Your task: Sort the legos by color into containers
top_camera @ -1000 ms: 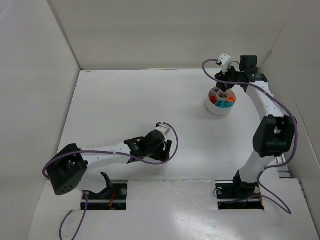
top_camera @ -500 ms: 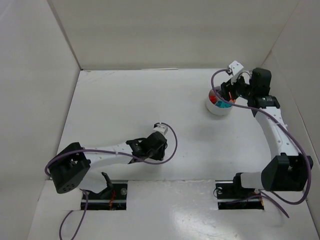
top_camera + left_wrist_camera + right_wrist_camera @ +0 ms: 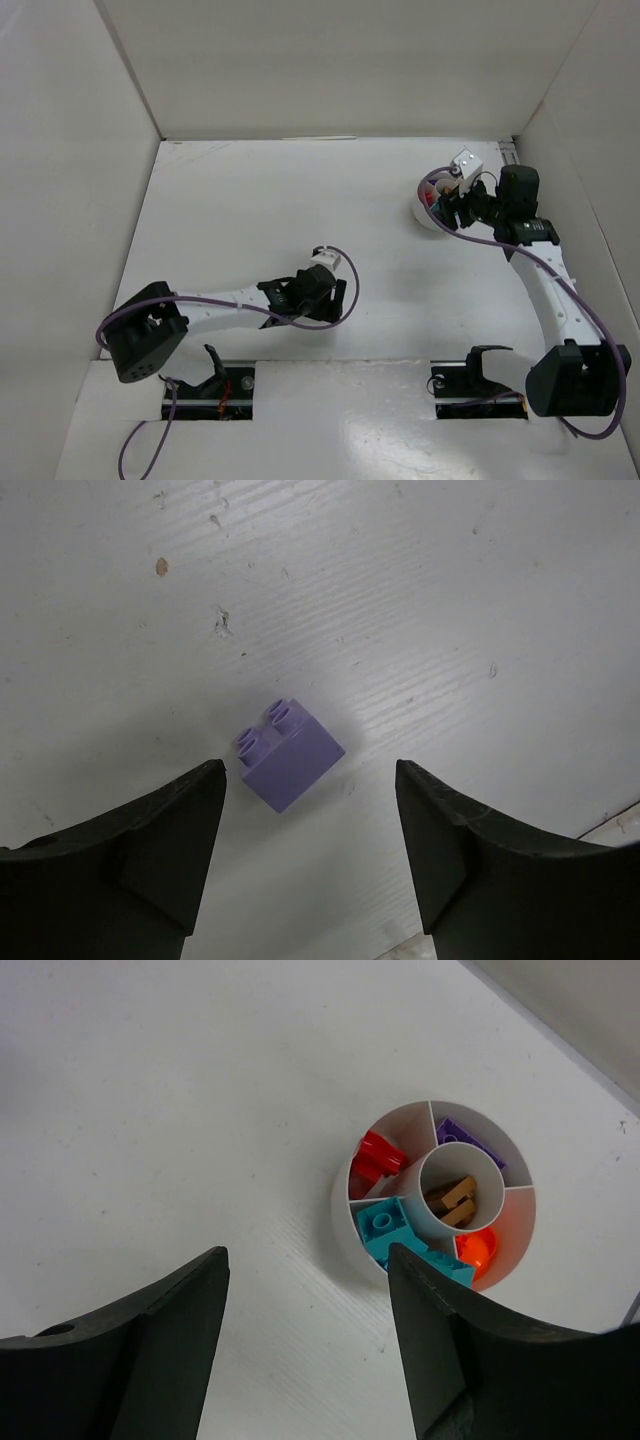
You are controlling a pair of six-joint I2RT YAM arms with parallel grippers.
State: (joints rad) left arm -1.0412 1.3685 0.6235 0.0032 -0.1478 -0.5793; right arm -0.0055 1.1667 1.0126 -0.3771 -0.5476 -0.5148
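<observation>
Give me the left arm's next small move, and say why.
Probably lower the left tool straight down and close it on the small purple plastic brick. The brick lies loose on the white table between the open fingers, untouched, while the round white divided dish sits across the table.

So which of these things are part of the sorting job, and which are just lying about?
Part of the job: loose purple brick on the table; divided white dish holding a red brick, purple piece, teal bricks and orange piece; brown pieces in the dish's hub.
Just there: arm cables; white walls.
</observation>
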